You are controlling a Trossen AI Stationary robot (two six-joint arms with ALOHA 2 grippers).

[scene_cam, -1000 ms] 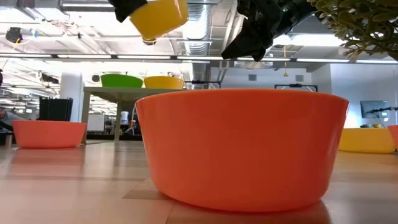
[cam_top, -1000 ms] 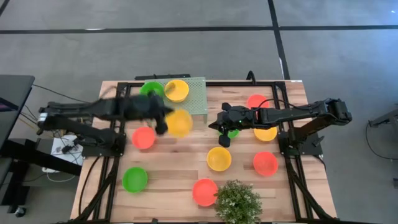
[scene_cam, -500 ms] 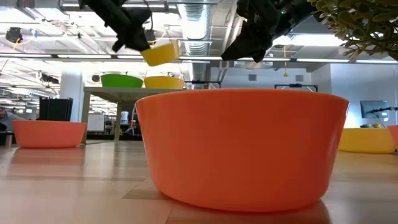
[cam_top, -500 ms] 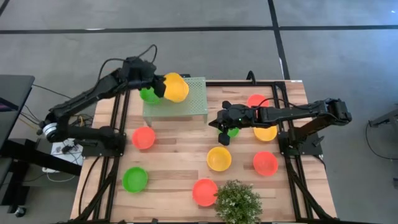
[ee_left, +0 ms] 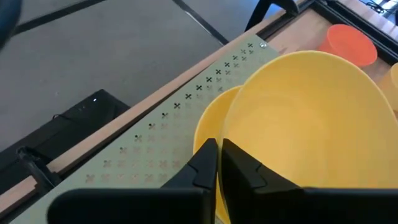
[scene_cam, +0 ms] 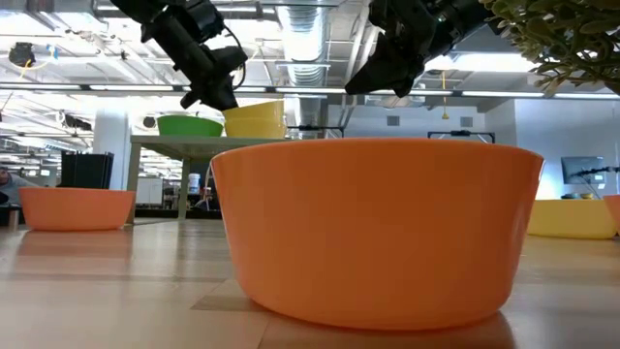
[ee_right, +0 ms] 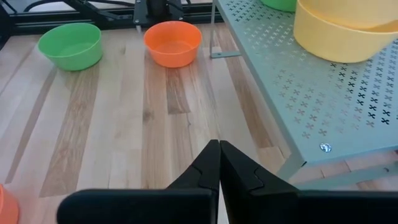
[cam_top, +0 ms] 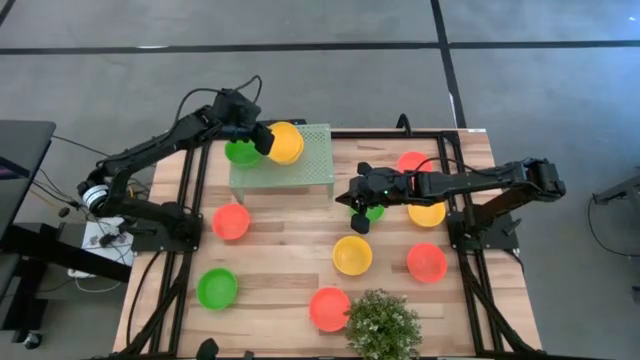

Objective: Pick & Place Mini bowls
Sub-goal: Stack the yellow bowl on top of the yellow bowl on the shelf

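My left gripper (cam_top: 262,140) is over the pale green perforated stand (cam_top: 310,165) at the table's far edge, shut on a yellow mini bowl (cam_top: 286,143). That bowl sits in a second yellow bowl (ee_left: 208,124) on the stand, beside a green one (cam_top: 240,153). My right gripper (cam_top: 357,208) hangs shut above mid-table, over a green bowl (cam_top: 375,212), touching nothing. Other bowls rest on their bases on the wood: red-orange (cam_top: 231,221), green (cam_top: 217,288), yellow (cam_top: 352,255), red-orange (cam_top: 330,308). My left gripper (ee_left: 219,146) pinches the upper yellow bowl by its rim (ee_left: 225,127) on the side toward the table's left, one finger (ee_left: 205,158) outside the wall and the other inside. The fingers come from the left, slanting down. The bowl is nested in the lower yellow bowl.
More bowls lie on the right side: red-orange (cam_top: 412,162), yellow (cam_top: 427,214), red-orange (cam_top: 426,262). A bushy potted plant (cam_top: 382,322) stands at the near edge. Black frame rails run along both sides of the table. Open wood lies between the stand and the near bowls.
My left gripper has carried the yellow bowl from above the table's left-middle toward the far edge, over the stand, and lowered it into the yellow bowl there. It has stayed shut on the rim.
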